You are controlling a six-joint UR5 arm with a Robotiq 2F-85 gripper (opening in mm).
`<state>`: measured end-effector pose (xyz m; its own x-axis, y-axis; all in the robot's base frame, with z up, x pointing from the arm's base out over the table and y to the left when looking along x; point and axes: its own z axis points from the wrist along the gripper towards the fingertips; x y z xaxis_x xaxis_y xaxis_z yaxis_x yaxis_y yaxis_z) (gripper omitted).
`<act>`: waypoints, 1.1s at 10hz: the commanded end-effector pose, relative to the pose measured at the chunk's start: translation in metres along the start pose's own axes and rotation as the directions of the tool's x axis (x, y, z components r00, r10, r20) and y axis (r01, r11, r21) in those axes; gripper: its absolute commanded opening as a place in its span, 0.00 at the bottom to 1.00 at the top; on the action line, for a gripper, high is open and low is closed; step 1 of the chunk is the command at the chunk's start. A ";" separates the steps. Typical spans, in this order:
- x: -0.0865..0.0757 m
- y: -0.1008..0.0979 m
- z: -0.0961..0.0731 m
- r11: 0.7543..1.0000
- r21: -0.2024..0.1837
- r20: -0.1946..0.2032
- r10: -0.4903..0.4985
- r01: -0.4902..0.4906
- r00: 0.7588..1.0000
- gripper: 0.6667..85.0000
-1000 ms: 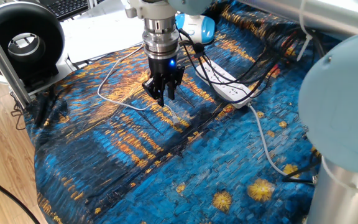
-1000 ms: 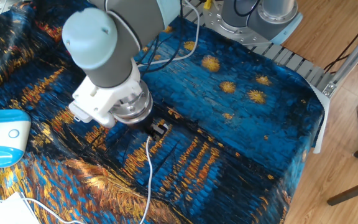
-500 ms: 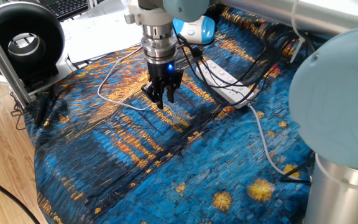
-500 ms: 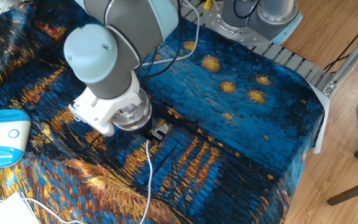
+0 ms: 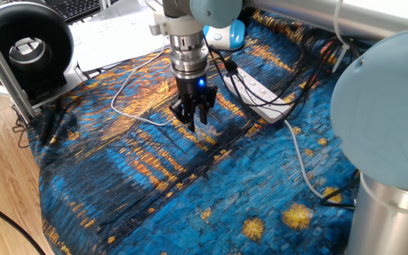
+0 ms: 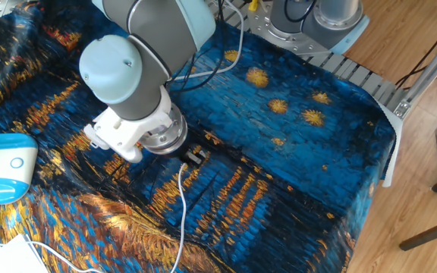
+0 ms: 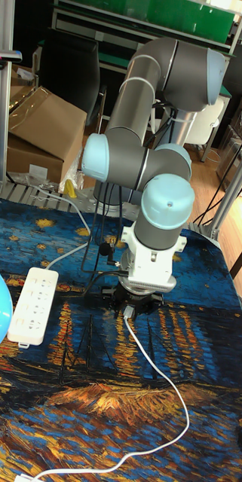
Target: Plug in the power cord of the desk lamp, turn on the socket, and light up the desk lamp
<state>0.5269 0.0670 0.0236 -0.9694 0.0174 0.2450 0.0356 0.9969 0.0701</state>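
My gripper (image 5: 194,120) hangs low over the blue patterned cloth, left of the socket (image 5: 256,90), and is partly open over the small white plug of the power cord (image 6: 182,206). The thin cord trails from the plug across the cloth toward the near edge (image 7: 160,370). In the tall fixed view the socket (image 7: 32,304) lies to the gripper's (image 7: 128,307) left, its outlets facing up. The desk lamp's blue-and-white base (image 6: 2,167) stands at the table's far side (image 5: 222,32). My wrist hides most of the plug in the other fixed view, near the gripper (image 6: 190,158).
Black cables (image 5: 296,74) cross the socket's far end, and its pale-grey cable (image 5: 301,157) runs off toward the arm's base. A black ring-shaped device (image 5: 23,46) and a metal post (image 5: 2,67) stand at the left. A cardboard box (image 7: 38,128) sits behind the table.
My gripper has shifted a little toward the socket and slightly lower, not carrying the plug; the cord's end stayed where it was.
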 end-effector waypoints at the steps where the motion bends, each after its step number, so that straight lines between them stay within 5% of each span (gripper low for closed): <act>1: 0.005 0.013 0.004 0.997 -0.050 -0.012 0.051 -0.052 0.999 0.48; 11: -0.003 0.001 0.013 0.996 -0.026 -0.018 0.087 -0.088 0.996 0.44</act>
<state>0.5261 0.0705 0.0102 -0.9609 0.0880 0.2627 0.1113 0.9909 0.0752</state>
